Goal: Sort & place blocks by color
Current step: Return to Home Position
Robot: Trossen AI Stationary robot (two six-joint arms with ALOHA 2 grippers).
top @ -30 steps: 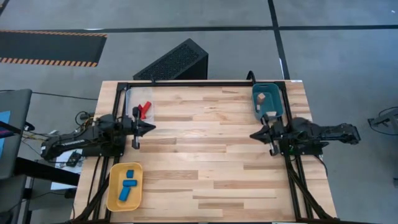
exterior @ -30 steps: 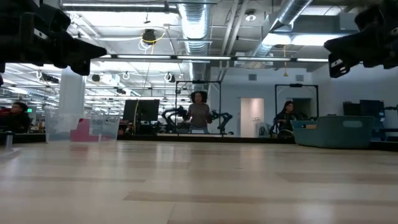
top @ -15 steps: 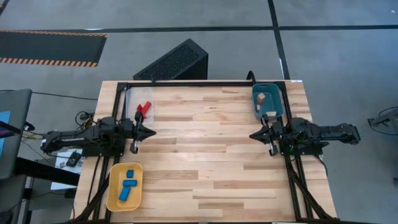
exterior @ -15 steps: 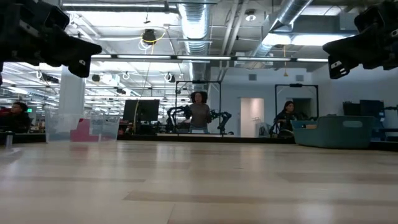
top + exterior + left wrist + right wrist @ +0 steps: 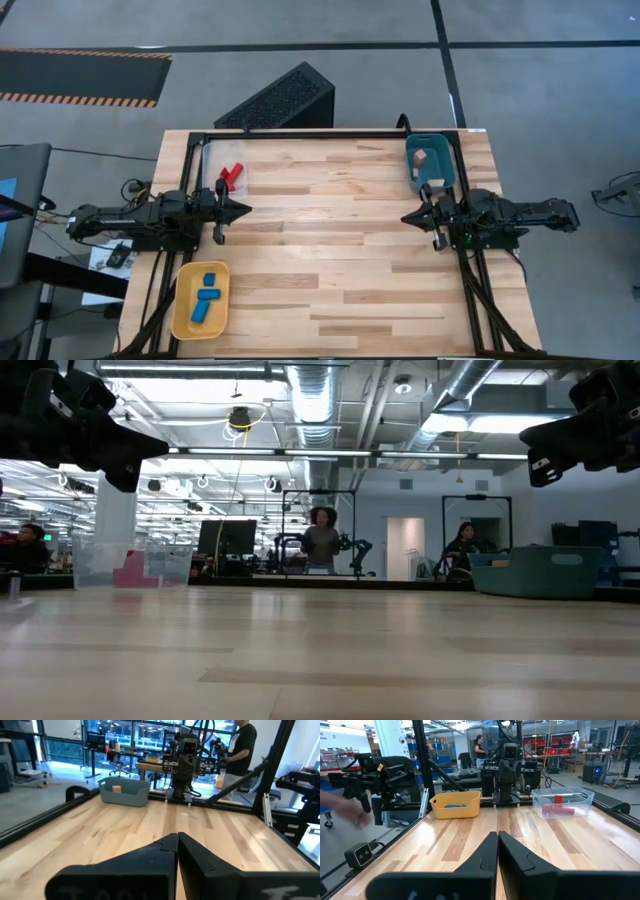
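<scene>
Both arms rest level above the table's side edges, touching nothing. My left gripper (image 5: 243, 209) (image 5: 177, 836) is shut at the left edge, between two trays. My right gripper (image 5: 404, 216) (image 5: 497, 834) is shut at the right edge. Red blocks (image 5: 232, 175) (image 5: 559, 809) lie in a clear tray (image 5: 224, 160) at the far left. Blue blocks (image 5: 206, 297) (image 5: 451, 805) lie in a yellow tray (image 5: 182, 310) at the near left. A pale wooden block (image 5: 422, 156) (image 5: 117, 788) sits in a teal tray (image 5: 445, 165) at the far right.
Bare wooden tabletop (image 5: 330, 240) stretches between the two grippers. A black frame (image 5: 300, 133) runs along the table's edges, and a black perforated box (image 5: 280, 98) stands beyond the far edge. People show in the room behind (image 5: 322, 540).
My left arm has swung a little toward the table's near edge, so that it now lies straight across, and its shut gripper has rolled slightly. The right arm and the blocks have stayed where they were.
</scene>
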